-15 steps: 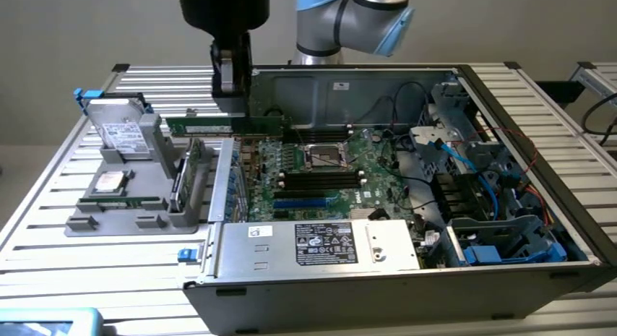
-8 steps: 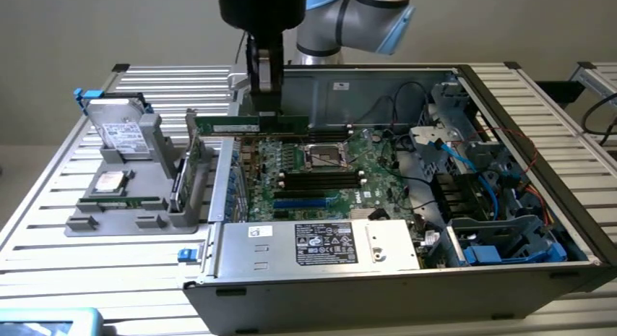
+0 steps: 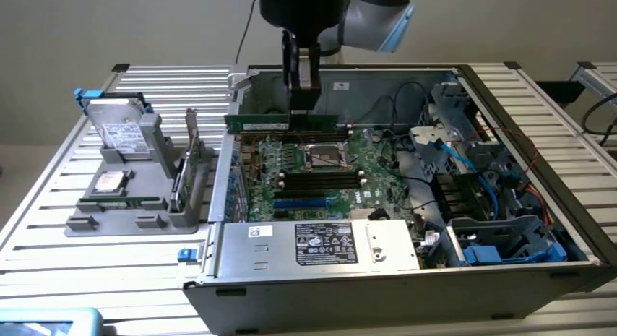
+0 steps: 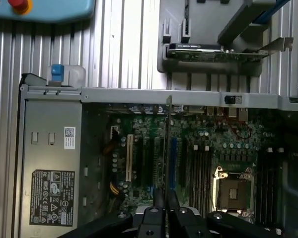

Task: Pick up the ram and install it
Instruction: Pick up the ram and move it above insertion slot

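The end effector (image 3: 305, 107) hangs from the arm over the far part of the open computer case (image 3: 386, 289), clenched on the top edge of the ram (image 3: 274, 123). The ram is a long green stick held level, with its length running from the exterior view's left to its right, and it juts out further on the left of the grip. It sits above the far edge of the motherboard (image 3: 323, 170), just beyond the CPU socket (image 3: 326, 157), and appears to be held clear of the board rather than seated.

In the wrist view the end effector (image 4: 165, 210) pinches the ram (image 4: 168, 144), which shows edge-on as a thin dark line over the motherboard (image 4: 149, 163).

Nearer in the exterior view than the socket lie the black memory slots (image 3: 318, 181) and the blue slots (image 3: 303, 202). The silver power supply (image 3: 289, 246), with its black label, fills the near left corner of the case.

On the slatted worktop (image 3: 97, 271) at the exterior view's left stands a grey fixture tray (image 3: 106, 224). It holds a hard drive (image 3: 121, 134) at its far end and an upright expansion card (image 3: 193, 159) on the side towards the case.
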You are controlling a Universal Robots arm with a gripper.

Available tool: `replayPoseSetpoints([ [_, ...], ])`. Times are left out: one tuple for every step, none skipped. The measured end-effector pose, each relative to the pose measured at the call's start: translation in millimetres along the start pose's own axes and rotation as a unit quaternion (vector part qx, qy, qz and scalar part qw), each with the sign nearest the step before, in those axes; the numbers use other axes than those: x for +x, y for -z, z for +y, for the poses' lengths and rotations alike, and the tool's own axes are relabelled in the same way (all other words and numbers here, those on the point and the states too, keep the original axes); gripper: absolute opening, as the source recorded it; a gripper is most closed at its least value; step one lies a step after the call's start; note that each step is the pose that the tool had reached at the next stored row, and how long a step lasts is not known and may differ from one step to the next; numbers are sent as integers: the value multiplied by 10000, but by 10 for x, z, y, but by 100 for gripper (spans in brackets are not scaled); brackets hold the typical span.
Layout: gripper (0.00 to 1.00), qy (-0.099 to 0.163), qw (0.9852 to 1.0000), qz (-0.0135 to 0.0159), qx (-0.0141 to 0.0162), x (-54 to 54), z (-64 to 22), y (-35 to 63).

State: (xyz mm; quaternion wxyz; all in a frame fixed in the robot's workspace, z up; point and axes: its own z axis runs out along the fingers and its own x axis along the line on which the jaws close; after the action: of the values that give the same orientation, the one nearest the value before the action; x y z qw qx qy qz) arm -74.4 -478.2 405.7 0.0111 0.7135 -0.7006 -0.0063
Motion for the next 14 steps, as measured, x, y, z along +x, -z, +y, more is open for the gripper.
replayPoseSetpoints([
  [14, 0, 10000, 0, 3, -13, -29, 0],
  [14, 0, 10000, 0, 6, -26, -57, 1],
  [14, 0, 10000, 0, 8, -40, -86, 1],
  [14, 0, 10000, 0, 11, -54, -114, 1],
  [14, 0, 10000, 0, 14, -69, -145, 1],
  [14, 0, 10000, 0, 19, -82, -173, 1],
  [14, 0, 10000, 1, 25, -93, -203, 0],
  [14, 0, 10000, 1, 30, -103, -233, -1],
  [14, 0, 10000, 1, 37, -113, -264, -2],
  [14, -1, 10000, 1, 42, -122, -291, -3],
  [14, -1, 10000, 1, 51, -138, -316, -5],
  [14, -1, 10000, 1, 59, -156, -335, -6],
  [14, -1, 10000, 1, 69, -179, -348, -8],
  [14, -1, 10000, 2, 77, -209, -360, -10],
])
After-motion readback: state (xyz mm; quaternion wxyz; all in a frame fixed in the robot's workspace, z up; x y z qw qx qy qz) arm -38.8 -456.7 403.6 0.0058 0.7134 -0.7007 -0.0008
